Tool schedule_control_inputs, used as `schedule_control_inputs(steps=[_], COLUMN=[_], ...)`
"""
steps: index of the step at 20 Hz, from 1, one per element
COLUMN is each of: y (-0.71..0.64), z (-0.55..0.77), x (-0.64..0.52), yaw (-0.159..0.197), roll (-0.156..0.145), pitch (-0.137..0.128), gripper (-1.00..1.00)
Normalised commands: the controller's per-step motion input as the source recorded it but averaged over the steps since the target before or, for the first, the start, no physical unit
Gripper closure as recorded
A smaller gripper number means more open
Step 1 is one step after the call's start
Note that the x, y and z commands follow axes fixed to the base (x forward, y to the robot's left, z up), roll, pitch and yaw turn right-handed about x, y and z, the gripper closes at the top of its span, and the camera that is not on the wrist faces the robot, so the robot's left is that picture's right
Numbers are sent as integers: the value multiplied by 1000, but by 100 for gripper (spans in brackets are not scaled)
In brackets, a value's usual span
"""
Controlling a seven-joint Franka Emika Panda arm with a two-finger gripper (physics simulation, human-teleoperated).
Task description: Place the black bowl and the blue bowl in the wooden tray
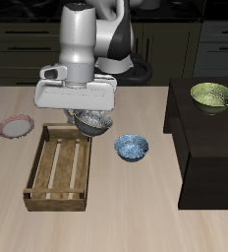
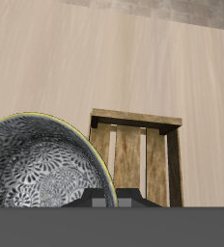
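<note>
The light wooden desk (image 1: 136,212) was seen from the front and above, with a dark low cabinet (image 1: 209,148) standing on it at one side. The white and grey robot arm (image 1: 86,39) was positioned over the back part of the desk, reaching down from the back.

The shallow rectangular light-brown wooden tray (image 1: 59,167) with slatted bottom and raised sides was recorded lying on the desk, toward the front edge from the hand, and holding nothing. In the wrist view the same tray (image 2: 138,154) was seen below, beside the carried bowl.

The hand (image 1: 91,120) was observed just above the back corner of the tray, clear of the desk. The small round black bowl (image 1: 92,122) with a grey-white mottled inside was held up at the hand, lifted off the desk and tilted. In the wrist view the bowl (image 2: 42,169) filled much of the picture, its mottled inside facing the camera. The fingers themselves were hidden behind the hand's body and the bowl, but the hand was judged clamped on the bowl's rim.

The small round blue bowl (image 1: 132,148) with a pale mottled inside rested upright on the desk, between the tray and the dark cabinet, apart from both.

A yellow-green bowl (image 1: 212,95) sat on top of the cabinet. A small pink plate (image 1: 15,126) lay on the desk beyond the tray's far side, near its back corner.
</note>
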Motion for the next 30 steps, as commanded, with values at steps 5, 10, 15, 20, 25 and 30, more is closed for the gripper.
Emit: schedule_control_inputs(steps=[5, 10, 15, 20, 25, 30], y=[-366, -291, 14, -622, -181, 84], z=[-38, -17, -1, -229, -171, -339], x=[-115, -121, 5, 147, 145, 159], yaw=[-17, 9, 0, -21, -16, -8], roll=[-28, -23, 0, -51, -37, 11], pitch=[-8, -19, 0, 13, 14, 40], gripper=[100, 100, 100, 100, 100, 100])
